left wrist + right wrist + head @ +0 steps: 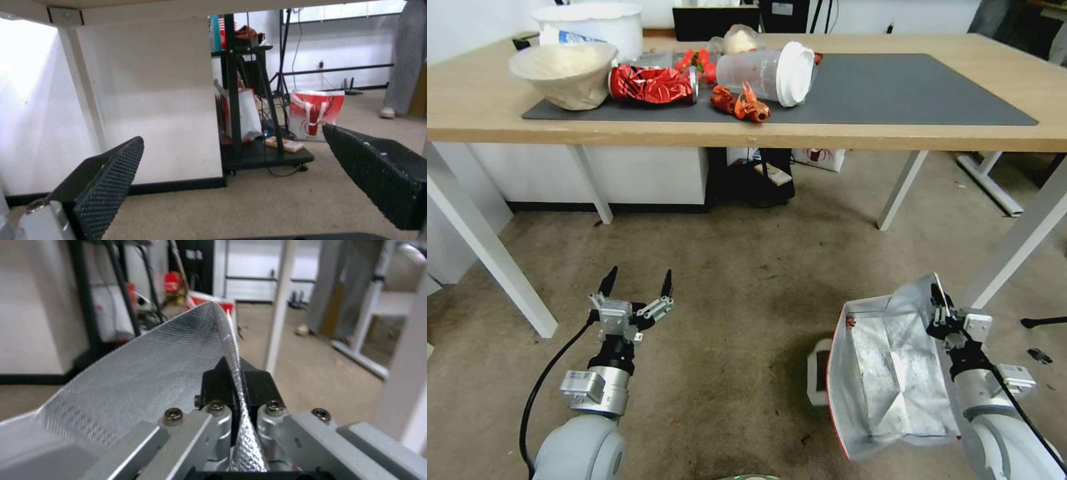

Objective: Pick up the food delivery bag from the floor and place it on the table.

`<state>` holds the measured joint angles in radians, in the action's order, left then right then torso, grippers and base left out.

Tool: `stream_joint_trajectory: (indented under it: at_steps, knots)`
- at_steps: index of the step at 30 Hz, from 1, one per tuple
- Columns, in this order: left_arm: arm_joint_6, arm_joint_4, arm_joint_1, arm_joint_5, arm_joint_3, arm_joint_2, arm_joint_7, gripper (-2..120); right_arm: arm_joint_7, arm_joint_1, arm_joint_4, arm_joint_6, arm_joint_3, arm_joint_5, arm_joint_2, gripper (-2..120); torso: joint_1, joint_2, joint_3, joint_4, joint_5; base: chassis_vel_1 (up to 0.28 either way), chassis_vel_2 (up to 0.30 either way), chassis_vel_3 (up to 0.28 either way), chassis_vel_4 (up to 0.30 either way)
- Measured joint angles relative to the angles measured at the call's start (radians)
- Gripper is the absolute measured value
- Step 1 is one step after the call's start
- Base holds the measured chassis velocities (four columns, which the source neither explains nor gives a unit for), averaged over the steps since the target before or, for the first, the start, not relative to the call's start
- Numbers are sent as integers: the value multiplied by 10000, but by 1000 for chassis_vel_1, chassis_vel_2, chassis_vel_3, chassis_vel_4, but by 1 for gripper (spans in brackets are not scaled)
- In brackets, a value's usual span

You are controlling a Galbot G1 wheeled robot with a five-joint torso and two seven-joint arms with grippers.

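Right gripper [939, 300] is clamped on the food delivery bag [894, 373], down low on the right, in front of the table [760, 130]. The wrist view shows it plainly: the two dark fingers [216, 381] pinch the silver foil rim of the food delivery bag [146, 373] between them, the thin edge running straight up through the pinch and past the fingertips. The bag's mouth gapes open toward the camera, foil lining shining inside, a red edge along its left side and a white strap handle poking out on its left. Its bottom is near the floor [727, 280], though whether it rests on the carpet or hangs clear of it is hard to tell. It sits just short of the table's front right leg, below the tabletop's front edge.

Left gripper [635, 288] hovers over bare carpet, well apart from the bag, fingers spread wide with nothing between them. From its wrist, the ribbed pads [106, 186] frame the space under the table.

On the tabletop, a dark grey mat [894, 90].
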<state>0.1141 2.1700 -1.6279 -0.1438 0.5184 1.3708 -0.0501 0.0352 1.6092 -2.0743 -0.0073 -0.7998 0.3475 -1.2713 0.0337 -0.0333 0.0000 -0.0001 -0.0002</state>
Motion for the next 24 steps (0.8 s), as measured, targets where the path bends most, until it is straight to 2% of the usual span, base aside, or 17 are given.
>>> stream_joint_trajectory:
  at_steps: [6, 11, 24]
  knots:
    - [44, -165, 70, 0, -38, 78, 1, 100, 306, 80, -578, -91, -30, 504, 585, 0, 0, 0, 0, 1, 2, 0, 0, 0, 0]
    - [75, -201, 102, -39, -1, 89, 1, 100, 654, 68, -842, -92, -39, 765, 773, 0, 0, 0, 0, 0, 3, 0, 0, 0, 0]
    - [67, -72, 105, -179, 137, 58, -22, 100, 2320, 56, -1916, -280, -136, 1925, 1240, 0, 0, 0, 0, 1, 2, 0, 0, 0, 0]
